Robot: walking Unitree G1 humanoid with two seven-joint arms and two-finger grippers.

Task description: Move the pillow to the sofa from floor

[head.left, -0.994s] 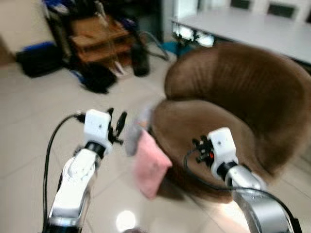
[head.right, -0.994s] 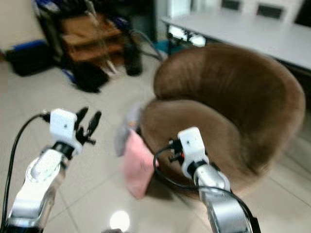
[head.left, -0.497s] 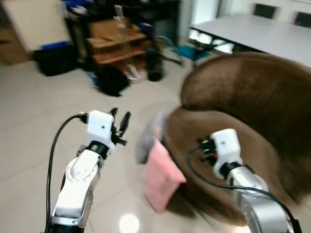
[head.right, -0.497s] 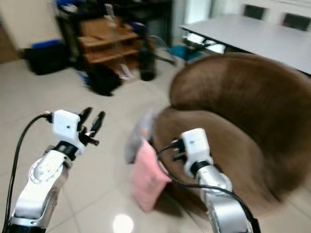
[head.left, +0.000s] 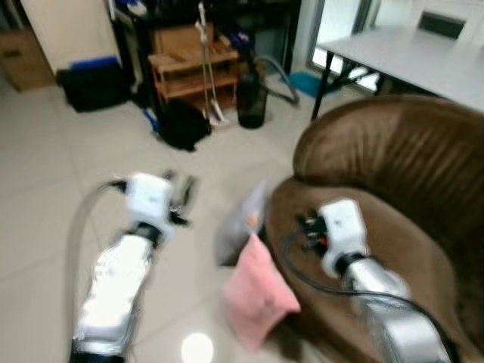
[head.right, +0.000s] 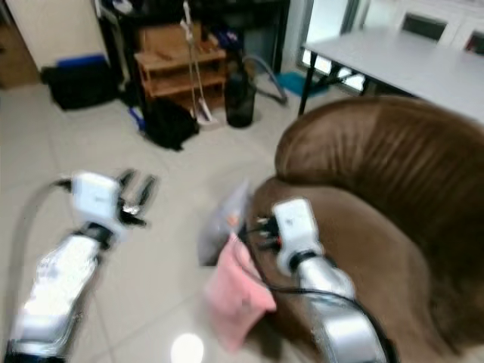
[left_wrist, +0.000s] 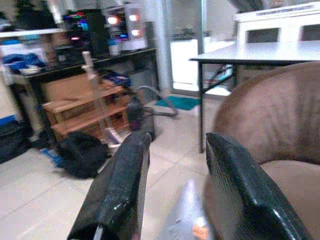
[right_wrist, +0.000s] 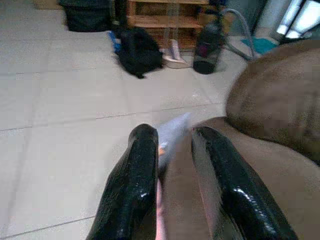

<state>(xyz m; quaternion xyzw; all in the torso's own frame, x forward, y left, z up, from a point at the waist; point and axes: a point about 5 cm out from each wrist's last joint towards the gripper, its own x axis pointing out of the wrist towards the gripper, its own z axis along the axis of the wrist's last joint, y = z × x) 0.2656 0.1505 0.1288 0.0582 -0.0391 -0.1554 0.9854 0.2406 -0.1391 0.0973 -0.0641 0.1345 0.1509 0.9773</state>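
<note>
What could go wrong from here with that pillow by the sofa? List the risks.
1. The pink pillow leans against the brown sofa and may slide flat when nudged.
2. A grey bag-like item stands right behind it; the right tool, fingers apart, could catch that instead.
3. The left tool hangs open, well off the pillow, and the head views are blurred.

Pale glossy tiled floor (head.left: pixel 45 174) with a ceiling-light reflection, wooden shelf unit (head.left: pixel 187 60) against a dark rack, black bag (head.left: pixel 184 125) on the floor, dark bin (head.left: pixel 251 102) beside a grey hose, white table (head.left: pixel 408 57) on black legs, bright window behind.
</note>
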